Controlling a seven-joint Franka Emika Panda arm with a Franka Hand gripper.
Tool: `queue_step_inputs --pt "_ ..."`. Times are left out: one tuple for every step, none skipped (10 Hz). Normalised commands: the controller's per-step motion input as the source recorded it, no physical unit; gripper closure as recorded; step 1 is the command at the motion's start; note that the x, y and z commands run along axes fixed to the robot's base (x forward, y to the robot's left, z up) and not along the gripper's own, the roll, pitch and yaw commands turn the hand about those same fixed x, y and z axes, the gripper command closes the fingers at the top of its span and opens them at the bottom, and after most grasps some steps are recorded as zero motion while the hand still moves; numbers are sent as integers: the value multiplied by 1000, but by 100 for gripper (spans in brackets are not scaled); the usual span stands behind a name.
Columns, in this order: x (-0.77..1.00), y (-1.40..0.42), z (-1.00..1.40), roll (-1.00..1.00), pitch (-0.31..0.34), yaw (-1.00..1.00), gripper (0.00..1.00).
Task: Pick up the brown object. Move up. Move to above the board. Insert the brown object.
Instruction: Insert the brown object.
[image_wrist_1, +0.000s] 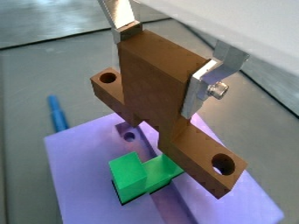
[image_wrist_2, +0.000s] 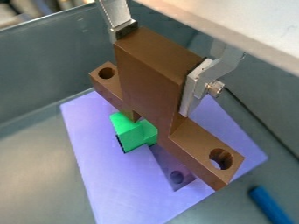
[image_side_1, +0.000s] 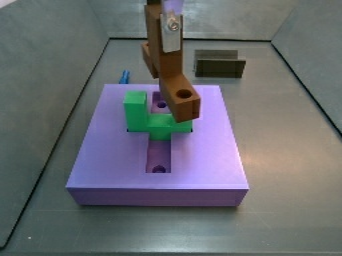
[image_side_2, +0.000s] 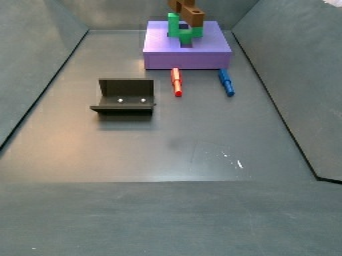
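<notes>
Your gripper has its flat silver fingers clamped on the upright stem of the brown T-shaped block with a hole at each end of its crossbar, and in a side view you can see that block at the upper centre of the frame, low over the lilac rectangular board. Beside it on the board you have a green U-shaped block; the board's central slot shows in front. In a side view the dark L-shaped fixture stands at left centre, well apart from the board, with a red pen and a blue pen lying just beside the board's near edge.
</notes>
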Motion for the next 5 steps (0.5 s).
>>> queue_step_inputs --pt "9 0 26 -143 -80 -1000 100" --pt "17 0 137 -113 -54 -1000 100" --pt "77 0 283 -80 -36 -954 100" --pt "17 -611 171 191 -144 -426 100" --pt "-34 -663 -126 384 -80 0 100"
